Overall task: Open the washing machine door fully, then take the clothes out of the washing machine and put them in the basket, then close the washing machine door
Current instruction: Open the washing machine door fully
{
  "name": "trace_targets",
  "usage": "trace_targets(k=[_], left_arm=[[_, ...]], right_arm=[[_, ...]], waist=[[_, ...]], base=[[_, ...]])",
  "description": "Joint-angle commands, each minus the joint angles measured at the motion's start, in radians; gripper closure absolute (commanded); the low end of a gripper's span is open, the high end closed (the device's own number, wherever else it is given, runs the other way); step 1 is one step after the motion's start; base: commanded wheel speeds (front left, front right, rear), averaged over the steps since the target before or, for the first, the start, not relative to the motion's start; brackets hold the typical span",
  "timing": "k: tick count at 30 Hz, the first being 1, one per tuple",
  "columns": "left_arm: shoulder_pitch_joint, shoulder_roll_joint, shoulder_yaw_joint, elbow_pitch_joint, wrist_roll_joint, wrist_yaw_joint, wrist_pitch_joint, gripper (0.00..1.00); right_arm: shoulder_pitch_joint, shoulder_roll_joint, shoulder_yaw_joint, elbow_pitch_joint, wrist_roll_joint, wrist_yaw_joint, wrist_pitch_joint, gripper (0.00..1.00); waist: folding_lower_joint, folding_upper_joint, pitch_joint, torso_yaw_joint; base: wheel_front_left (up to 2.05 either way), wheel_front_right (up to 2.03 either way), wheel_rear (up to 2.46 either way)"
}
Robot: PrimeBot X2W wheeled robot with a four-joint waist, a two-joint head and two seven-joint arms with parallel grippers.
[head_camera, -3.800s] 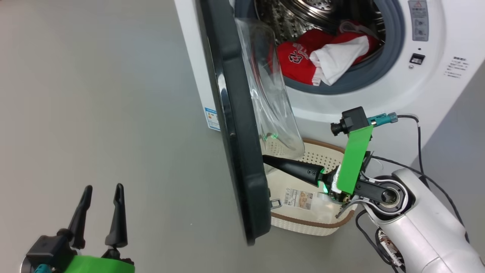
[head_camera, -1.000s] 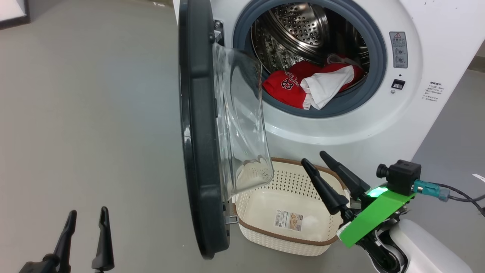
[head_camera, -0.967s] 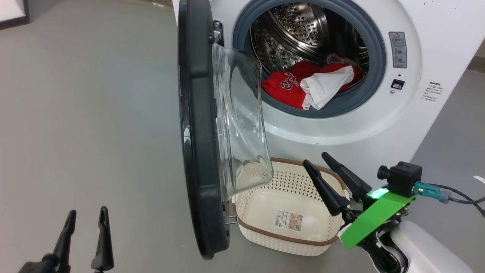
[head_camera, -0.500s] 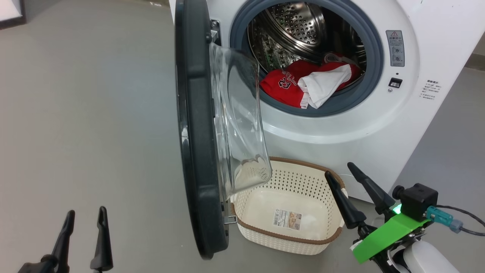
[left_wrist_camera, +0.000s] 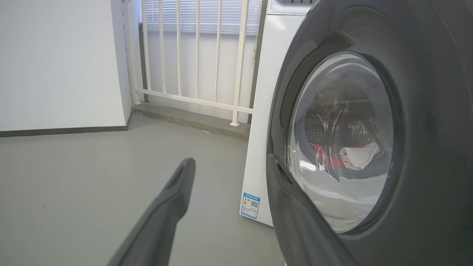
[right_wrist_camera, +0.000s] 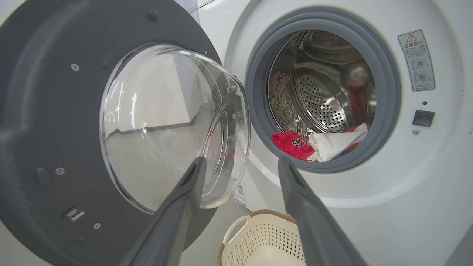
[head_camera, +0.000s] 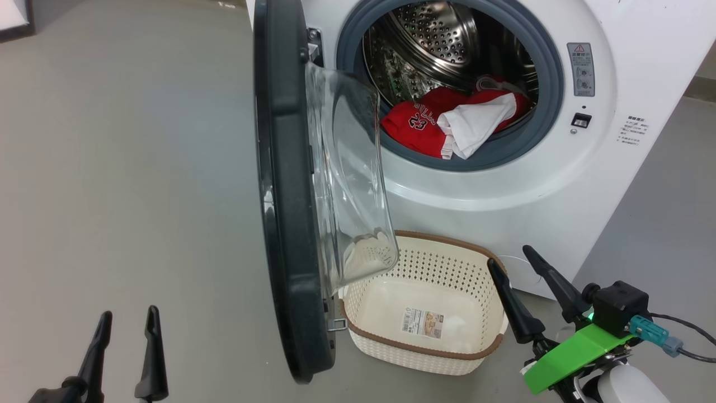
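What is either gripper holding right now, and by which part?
Nothing is held. The left gripper and the right gripper are both open and empty; the clothes lie in the washing machine.

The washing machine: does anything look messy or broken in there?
Nothing looks broken or spilled. One small thing: the crumpled white garment flops out of the perforated steel drum onto the grey rubber seal, atop the red jersey. The cream perforated plastic basket below holds only its paper label.
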Motion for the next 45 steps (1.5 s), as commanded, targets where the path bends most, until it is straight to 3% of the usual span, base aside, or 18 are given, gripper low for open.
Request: trace_targets(k=[1, 40, 41, 42, 43, 44, 45], left_arm=[[-0.027, 0.013, 0.029, -0.027, 0.011, -0.003, -0.008, 0.00], [-0.038, 0.029, 0.019, -0.017, 0.001, -0.003, -0.008, 0.00], [-0.042, 0.030, 0.019, -0.018, 0.001, -0.003, -0.008, 0.07], [-0.046, 0.031, 0.019, -0.020, 0.002, -0.003, -0.008, 0.45], [-0.051, 0.033, 0.019, -0.025, 0.004, -0.003, -0.008, 0.69], [-0.056, 0.035, 0.019, -0.032, 0.005, -0.003, -0.008, 1.00], [-0.060, 0.036, 0.020, -0.039, 0.005, -0.003, -0.008, 1.00]], right_arm=[[0.001, 0.002, 0.011, -0.027, -0.005, 0.002, -0.012, 0.00], [0.015, 0.020, 0.008, -0.009, -0.005, 0.002, -0.012, 0.00], [0.015, 0.020, 0.008, -0.009, -0.005, 0.002, -0.012, 0.00], [0.014, 0.020, 0.008, -0.009, -0.005, 0.002, -0.012, 0.00], [0.014, 0.020, 0.008, -0.009, -0.005, 0.002, -0.012, 0.00], [0.014, 0.020, 0.008, -0.009, -0.006, 0.002, -0.012, 0.00], [0.014, 0.020, 0.008, -0.008, -0.006, 0.002, -0.012, 0.00]], waist=[[0.0000, 0.0000, 0.000, -0.001], [0.0000, 0.0000, -0.012, -0.016], [0.0000, 0.0000, -0.011, -0.017], [0.0000, 0.0000, -0.011, -0.017], [0.0000, 0.0000, -0.010, -0.017], [0.0000, 0.0000, -0.010, -0.017], [0.0000, 0.0000, -0.010, -0.018]], base=[[0.00, 0.00, 0.00], [0.00, 0.00, 0.00], [0.00, 0.00, 0.00], [0.00, 0.00, 0.00], [0.00, 0.00, 0.00], [0.00, 0.00, 0.00], [0.00, 0.00, 0.00]])
